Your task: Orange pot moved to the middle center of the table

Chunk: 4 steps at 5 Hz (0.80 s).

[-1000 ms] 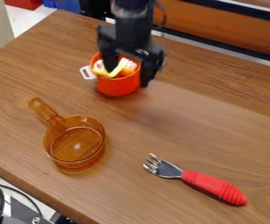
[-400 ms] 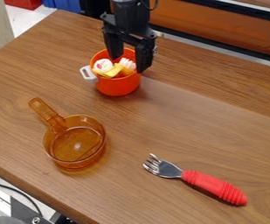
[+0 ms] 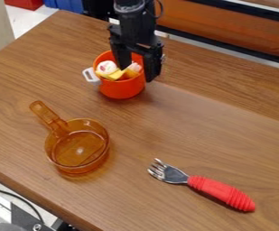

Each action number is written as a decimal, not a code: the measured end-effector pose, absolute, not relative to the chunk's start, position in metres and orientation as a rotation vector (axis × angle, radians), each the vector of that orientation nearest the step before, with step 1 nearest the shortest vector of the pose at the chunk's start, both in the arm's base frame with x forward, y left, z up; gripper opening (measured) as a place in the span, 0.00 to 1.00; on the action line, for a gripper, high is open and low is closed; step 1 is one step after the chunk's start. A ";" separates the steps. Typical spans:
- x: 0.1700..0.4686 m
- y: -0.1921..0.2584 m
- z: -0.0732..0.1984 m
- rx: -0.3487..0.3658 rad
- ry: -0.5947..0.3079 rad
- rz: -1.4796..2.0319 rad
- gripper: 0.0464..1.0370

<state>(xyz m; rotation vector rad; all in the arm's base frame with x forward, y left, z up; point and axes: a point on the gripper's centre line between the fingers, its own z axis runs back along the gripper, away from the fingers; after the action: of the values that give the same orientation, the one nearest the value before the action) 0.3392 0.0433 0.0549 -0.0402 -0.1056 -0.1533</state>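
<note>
Gripper (image 3: pixel 137 74) hangs fingers-down over the orange pot (image 3: pixel 122 91), its two fingers apart, with a stretch of the pot's rim passing between them. One finger dips inside the pot, among the things it holds; the other hangs outside, just past the wall on the view's right. Whether either finger touches the wall, I cannot tell. The pot stands upright on the wooden table (image 3: pixel 189 124), directly below the gripper and partly to its left as the camera sees it, with a white side handle (image 3: pixel 90 75) sticking out on the side away from the outer finger. Inside, to the left of the inner finger, lie a round white piece (image 3: pixel 107 67) and a yellow piece (image 3: pixel 115 76); a pale pinkish piece (image 3: pixel 134 67) shows between the fingers.

Well apart from the gripper, toward the view's lower left, a clear amber pan (image 3: pixel 78 151) sits upright, its handle slanting up and left. Well apart toward the lower right lies a fork (image 3: pixel 176 175), tines toward the upper left and red grip (image 3: pixel 223 191) pointing away from the gripper. Behind the gripper, past the table's far edge, runs an orange panel (image 3: pixel 226 29)
</note>
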 end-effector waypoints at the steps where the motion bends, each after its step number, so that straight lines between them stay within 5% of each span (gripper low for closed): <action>1: 0.339 0.038 0.052 -0.017 -0.107 -0.142 0.96; 4: 0.337 0.027 0.030 0.018 -0.095 -0.109 0.95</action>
<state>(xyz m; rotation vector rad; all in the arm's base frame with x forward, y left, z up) 0.3367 0.0273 0.0300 0.0185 -0.0951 -0.1090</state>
